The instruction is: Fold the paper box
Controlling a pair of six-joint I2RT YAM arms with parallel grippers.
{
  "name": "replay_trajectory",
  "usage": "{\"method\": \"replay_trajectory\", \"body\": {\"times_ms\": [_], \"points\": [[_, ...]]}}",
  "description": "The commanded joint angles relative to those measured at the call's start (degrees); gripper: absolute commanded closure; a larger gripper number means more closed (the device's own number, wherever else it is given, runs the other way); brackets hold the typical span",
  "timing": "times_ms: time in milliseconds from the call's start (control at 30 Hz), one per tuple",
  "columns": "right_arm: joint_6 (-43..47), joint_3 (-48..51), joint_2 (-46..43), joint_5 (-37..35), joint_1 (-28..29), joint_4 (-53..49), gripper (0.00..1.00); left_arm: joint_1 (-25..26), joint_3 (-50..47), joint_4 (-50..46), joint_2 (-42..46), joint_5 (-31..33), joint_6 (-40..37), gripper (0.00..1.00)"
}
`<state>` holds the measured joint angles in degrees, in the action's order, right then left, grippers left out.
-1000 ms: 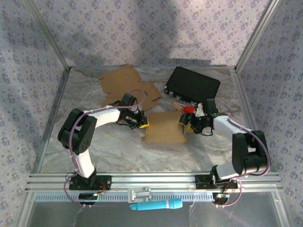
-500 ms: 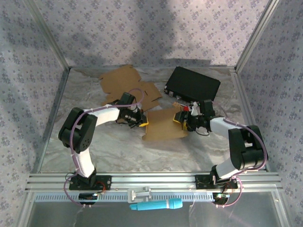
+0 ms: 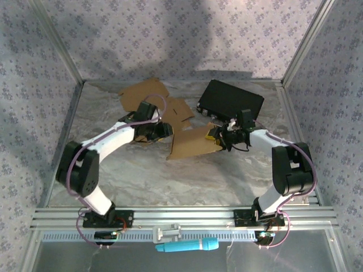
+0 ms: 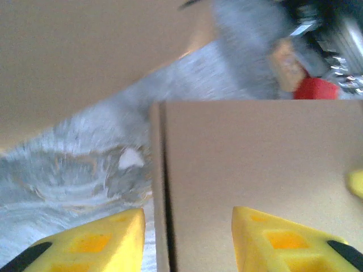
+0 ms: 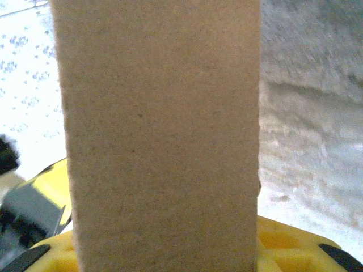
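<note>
Top external view: the right gripper (image 3: 214,137) is pinching the paper box (image 3: 190,146) by its side, probably tipping it up for folding. The left gripper (image 3: 165,130) is moving away with its fingers apart, holding nothing.

The box (image 3: 193,144) is plain brown; the table (image 3: 170,181) is marbled grey. Walls (image 3: 170,34) show lilac floral print.

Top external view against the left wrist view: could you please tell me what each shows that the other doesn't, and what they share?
Top external: a blue tool by the near rail, both whole arms. Left wrist: the left gripper up close, its yellow fingers apart, a crease near the box's edge between them. Shared: the black case, flat cardboard sheets at the back, the paper box, the marbled table, the right gripper at the box's right edge.
</note>
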<state>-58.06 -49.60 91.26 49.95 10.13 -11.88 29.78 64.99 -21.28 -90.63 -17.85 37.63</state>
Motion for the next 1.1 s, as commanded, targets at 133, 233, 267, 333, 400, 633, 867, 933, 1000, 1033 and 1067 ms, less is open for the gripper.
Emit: {"method": "replay_trajectory", "body": {"times_ms": [133, 233, 267, 333, 400, 633, 867, 933, 1000, 1033, 1067], "points": [[-12.1, -4.1, -1.9, 3.3, -3.1, -21.3, 0.6, 18.9, -1.3, -2.7, 15.6, 11.2, -46.1, 0.5], [-12.3, -5.1, -1.9, 5.0, -4.0, -26.6, 0.6, 23.6, -2.4, -6.4, 17.6, 12.3, -57.4, 0.44], [-12.1, -5.4, -2.0, 5.3, -4.2, -27.6, 0.6, 25.0, -3.4, -6.1, 18.1, 14.6, -60.2, 0.34], [-10.9, -6.5, -1.8, 5.5, -4.3, -30.3, 0.59, 26.0, -4.9, -4.5, 18.4, 17.6, -62.5, 0.31], [-10.4, -6.7, -1.4, 6.2, -4.5, -31.5, 0.58, 26.2, -4.0, -5.4, 16.9, 17.7, -64.3, 0.31], [-7.9, -7.2, 0.5, 8.5, -5.0, -35.3, 0.58, 28.2, -3.7, -4.5, 10.7, 22.0, -69.8, 0.3], [-8.1, -4.5, 1.8, 11.5, -5.5, -34.6, 0.57, 28.5, -3.7, -2.3, 7.4, 23.7, -71.3, 0.3], [-6.6, -4.4, 2.8, 12.5, -5.6, -35.9, 0.57, 28.6, -4.1, -2.2, 6.7, 23.8, -71.9, 0.32], [-4.8, -4.5, 3.7, 12.4, -5.9, -37.0, 0.57, 28.7, -4.4, -1.6, 5.9, 24.8, -71.9, 0.33], [-4.1, -4.4, 4.3, 12.6, -6.0, -37.1, 0.55, 28.7, -4.6, -1.0, 5.8, 25.3, -72.0, 0.33], [-3.3, -4.4, 5.1, 12.6, -6.2, -37.4, 0.54, 28.7, -5.0, -0.3, 5.7, 25.6, -72.4, 0.34]]}}
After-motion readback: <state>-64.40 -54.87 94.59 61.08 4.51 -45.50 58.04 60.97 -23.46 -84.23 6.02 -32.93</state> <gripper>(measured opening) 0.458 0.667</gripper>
